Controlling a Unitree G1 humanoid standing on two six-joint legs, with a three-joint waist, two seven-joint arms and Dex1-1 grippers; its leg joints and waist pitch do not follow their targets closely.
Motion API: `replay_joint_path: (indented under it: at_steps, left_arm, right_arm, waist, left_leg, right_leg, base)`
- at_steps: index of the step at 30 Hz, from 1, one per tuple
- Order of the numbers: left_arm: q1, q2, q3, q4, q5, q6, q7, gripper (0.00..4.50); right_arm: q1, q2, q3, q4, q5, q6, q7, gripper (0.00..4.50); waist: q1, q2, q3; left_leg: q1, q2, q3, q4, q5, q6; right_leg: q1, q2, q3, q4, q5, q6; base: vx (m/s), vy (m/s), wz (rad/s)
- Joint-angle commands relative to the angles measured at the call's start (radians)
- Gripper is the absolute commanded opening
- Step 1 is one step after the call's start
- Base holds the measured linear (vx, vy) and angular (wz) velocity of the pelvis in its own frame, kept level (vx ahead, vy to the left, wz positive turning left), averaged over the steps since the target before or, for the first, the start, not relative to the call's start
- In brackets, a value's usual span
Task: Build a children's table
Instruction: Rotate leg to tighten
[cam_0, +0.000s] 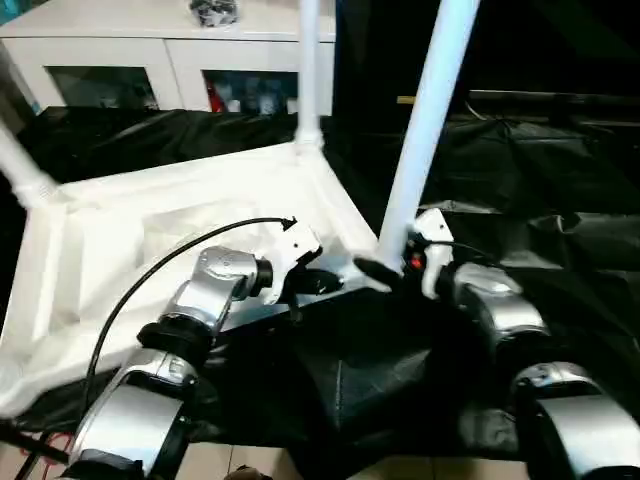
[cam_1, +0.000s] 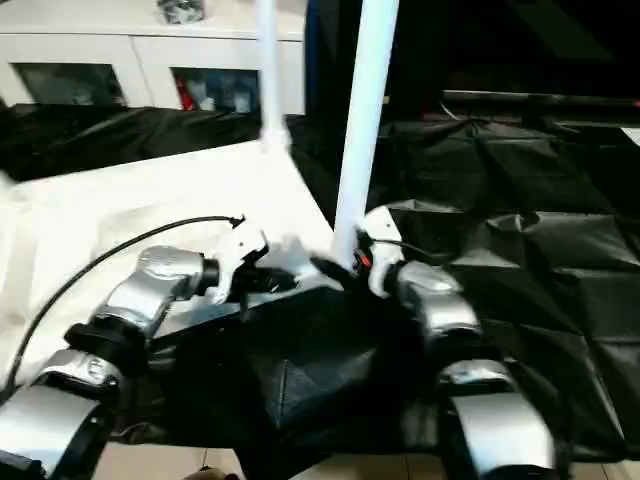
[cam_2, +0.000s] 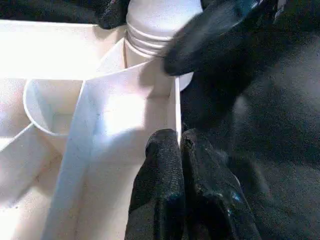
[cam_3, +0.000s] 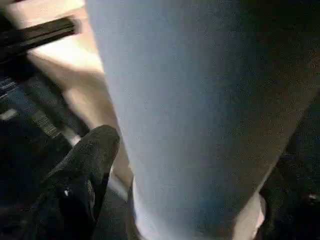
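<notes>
The white table top (cam_0: 150, 230) lies ribbed side up on a black cloth. One white leg (cam_0: 310, 70) stands in the far corner socket, and another (cam_0: 22, 165) leans at the left corner. A third leg (cam_0: 425, 130) stands tilted in the near right corner socket, its ringed base (cam_2: 160, 20) seated there. My right gripper (cam_0: 385, 265) is open around that base, with one black finger (cam_3: 85, 170) beside the tube. My left gripper (cam_2: 180, 140) is shut on the top's thin rim just beside that corner.
A white glass-door cabinet (cam_0: 150, 60) stands behind the table top. Crumpled black cloth (cam_0: 540, 180) covers the surface to the right and in front. A black cable (cam_0: 150, 260) arcs over my left forearm.
</notes>
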Motion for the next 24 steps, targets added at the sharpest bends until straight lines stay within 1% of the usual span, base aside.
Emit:
replay_joint_path:
  at_steps: [1, 2, 3, 4, 5, 7, 9, 10, 13, 16, 18, 19, 20, 21, 22, 23, 24]
  left_arm:
    - [-0.022, -0.033, -0.030, -0.032, -0.013, -0.027, -0.015, 0.00]
    - [-0.022, -0.029, -0.030, -0.032, -0.015, -0.026, -0.024, 0.00]
    - [-0.022, -0.024, -0.030, -0.032, -0.015, -0.028, -0.035, 0.00]
    - [-0.022, -0.022, -0.031, -0.032, -0.015, -0.029, -0.040, 0.00]
    - [-0.021, -0.020, -0.031, -0.033, -0.015, -0.029, -0.045, 0.00]
    - [-0.018, -0.011, -0.036, -0.037, -0.018, -0.026, -0.068, 0.00]
    - [-0.020, -0.012, -0.035, -0.033, -0.018, -0.028, -0.070, 0.00]
    - [-0.021, -0.012, -0.035, -0.031, -0.018, -0.029, -0.071, 0.00]
    - [-0.022, -0.013, -0.036, -0.027, -0.020, -0.032, -0.075, 0.00]
    - [-0.021, -0.013, -0.035, -0.029, -0.021, -0.031, -0.080, 0.00]
    - [-0.021, -0.013, -0.035, -0.028, -0.021, -0.030, -0.079, 0.00]
    - [-0.022, -0.016, -0.031, -0.026, -0.019, -0.025, -0.058, 0.00]
    - [-0.023, -0.018, -0.029, -0.025, -0.018, -0.023, -0.052, 0.00]
    - [-0.025, -0.022, -0.026, -0.022, -0.016, -0.018, -0.035, 0.00]
    - [-0.025, -0.022, -0.025, -0.022, -0.016, -0.018, -0.035, 0.00]
    - [-0.031, -0.036, -0.018, -0.012, -0.011, -0.010, 0.007, 0.00]
    - [-0.031, -0.037, -0.018, -0.012, -0.011, -0.010, 0.009, 0.00]
  right_arm:
    - [0.025, 0.045, 0.094, -0.031, 0.007, 0.038, 0.142, 3.85]
    - [0.031, 0.039, 0.100, -0.045, 0.013, 0.047, 0.169, 3.85]
    - [0.041, 0.030, 0.111, -0.062, 0.015, 0.049, 0.199, 3.85]
    - [0.045, 0.026, 0.116, -0.069, 0.016, 0.050, 0.212, 3.85]
    - [0.052, 0.021, 0.124, -0.078, 0.015, 0.056, 0.227, 3.61]
    - [0.064, 0.015, 0.136, -0.094, 0.008, 0.071, 0.260, 3.54]
    - [0.062, 0.014, 0.134, -0.092, 0.007, 0.080, 0.267, 3.50]
    - [0.062, 0.014, 0.133, -0.094, 0.007, 0.084, 0.271, 3.24]
    - [0.063, 0.014, 0.128, -0.101, 0.007, 0.099, 0.281, 3.13]
    - [0.068, 0.015, 0.125, -0.117, 0.013, 0.112, 0.283, 2.86]
    - [0.072, 0.017, 0.124, -0.126, 0.017, 0.118, 0.277, 2.78]
    - [0.069, 0.031, 0.108, -0.120, 0.018, 0.115, 0.223, 2.78]
    - [0.066, 0.036, 0.101, -0.113, 0.016, 0.112, 0.200, 2.72]
    - [0.055, 0.051, 0.084, -0.092, 0.009, 0.105, 0.132, 2.71]
    - [0.054, 0.052, 0.084, -0.091, 0.009, 0.105, 0.129, 2.70]
    - [0.032, 0.076, 0.058, -0.042, -0.009, 0.093, -0.011, 2.70]
    - [0.030, 0.078, 0.056, -0.040, -0.010, 0.092, -0.020, 2.69]
  waist:
    - [0.000, -0.006, -0.058]
    - [0.001, -0.007, -0.058]
    - [0.001, -0.006, -0.058]
    - [0.002, -0.006, -0.058]
    - [0.003, -0.007, -0.058]
    - [0.006, -0.009, -0.058]
    - [0.006, -0.007, -0.059]
    - [0.006, -0.008, -0.059]
    - [0.007, -0.008, -0.059]
    - [0.008, -0.009, -0.060]
    - [0.009, -0.010, -0.060]
    - [0.010, -0.012, -0.060]
    - [0.010, -0.011, -0.059]
    - [0.010, -0.012, -0.059]
    - [0.008, -0.009, -0.057]
    - [0.004, -0.010, -0.055]
    - [0.001, -0.009, -0.053]
  left_leg:
    - [0.020, 0.036, -0.011, -0.069, -0.222, 0.086]
    - [0.022, 0.035, -0.011, -0.069, -0.224, 0.085]
    - [0.021, 0.036, -0.012, -0.070, -0.223, 0.083]
    - [0.022, 0.036, -0.012, -0.070, -0.229, 0.079]
    - [0.023, 0.036, -0.011, -0.070, -0.228, 0.078]
    - [0.021, 0.035, -0.012, -0.070, -0.223, 0.076]
    - [0.022, 0.036, -0.012, -0.071, -0.222, 0.070]
    - [0.022, 0.036, -0.012, -0.070, -0.221, 0.068]
    - [0.023, 0.036, -0.012, -0.071, -0.220, 0.066]
    - [0.021, 0.035, -0.013, -0.070, -0.207, 0.070]
    - [0.021, 0.035, -0.012, -0.069, -0.201, 0.073]
    - [0.021, 0.035, -0.012, -0.069, -0.200, 0.074]
    - [0.021, 0.035, -0.012, -0.069, -0.204, 0.073]
    - [0.022, 0.035, -0.012, -0.070, -0.205, 0.070]
    - [0.021, 0.036, -0.013, -0.072, -0.214, 0.062]
    - [0.023, 0.036, -0.013, -0.074, -0.231, 0.046]
    - [0.025, 0.035, -0.014, -0.077, -0.250, 0.036]
  right_leg:
    - [0.047, -0.046, 0.043, -0.068, -0.123, -0.269]
    - [0.047, -0.045, 0.043, -0.070, -0.126, -0.267]
    - [0.047, -0.046, 0.043, -0.068, -0.125, -0.269]
    - [0.046, -0.046, 0.042, -0.070, -0.131, -0.268]
    - [0.046, -0.046, 0.043, -0.070, -0.131, -0.267]
    - [0.047, -0.048, 0.043, -0.070, -0.138, -0.264]
    - [0.046, -0.049, 0.044, -0.070, -0.145, -0.265]
    - [0.046, -0.048, 0.044, -0.069, -0.140, -0.267]
    - [0.046, -0.048, 0.043, -0.069, -0.140, -0.266]
    - [0.047, -0.047, 0.043, -0.067, -0.124, -0.264]
    - [0.047, -0.048, 0.043, -0.067, -0.123, -0.265]
    - [0.047, -0.049, 0.043, -0.068, -0.127, -0.263]
    - [0.046, -0.049, 0.043, -0.068, -0.135, -0.262]
    - [0.045, -0.049, 0.043, -0.069, -0.145, -0.260]
    - [0.044, -0.050, 0.044, -0.071, -0.161, -0.256]
    - [0.040, -0.051, 0.045, -0.073, -0.197, -0.250]
    - [0.038, -0.052, 0.045, -0.077, -0.227, -0.245]
  base:
    - [0.000, 0.000, 0.00]
    - [0.000, 0.000, 0.00]
    - [0.000, 0.000, 0.00]
    - [0.000, 0.000, 0.00]
    - [0.000, 0.000, 0.00]
    - [0.000, 0.000, 0.00]
    - [0.000, 0.000, 0.00]
    - [0.000, 0.000, 0.00]
    - [0.000, 0.000, 0.00]
    - [0.000, 0.000, 0.00]
    - [0.000, 0.000, 0.00]
    - [0.000, 0.000, 0.00]
    - [0.000, 0.000, 0.00]
    - [0.000, 0.000, 0.00]
    - [0.000, 0.000, 0.00]
    - [0.000, 0.000, 0.00]
    - [0.000, 0.000, 0.00]
